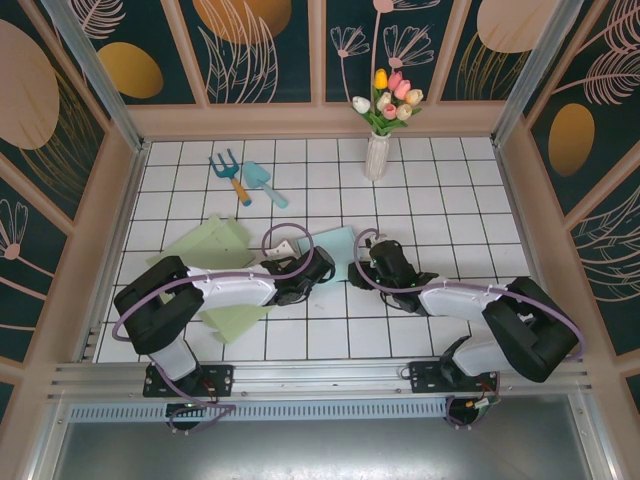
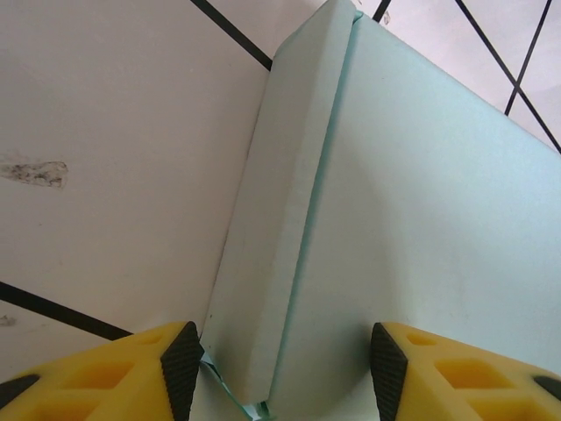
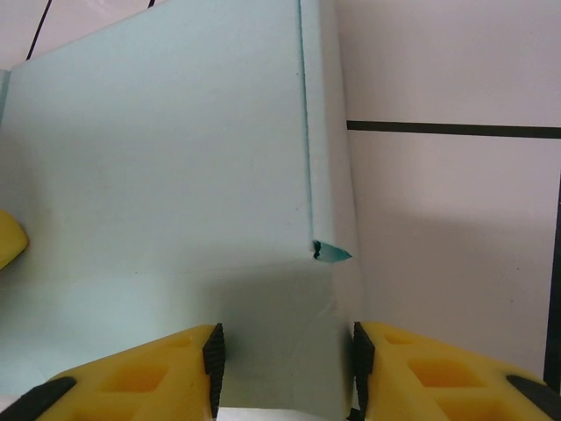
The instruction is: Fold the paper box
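Top external: the paper box (image 1: pixel 337 243) lies near the middle of the tiled table (image 1: pixel 450 200). Parted fingers of the left gripper (image 2: pixel 280 368) straddle its folded side flap; the right gripper (image 3: pixel 285 361), also parted, straddles the opposite edge

1. The left arm (image 1: pixel 235 285) and right arm (image 1: pixel 460 298) are built of white links and black joints.
2. Purple cables (image 1: pixel 288 226) are looped along both.
3. Yellow fingers (image 2: pixel 96 381) are tipped with black pads (image 2: pixel 182 368).
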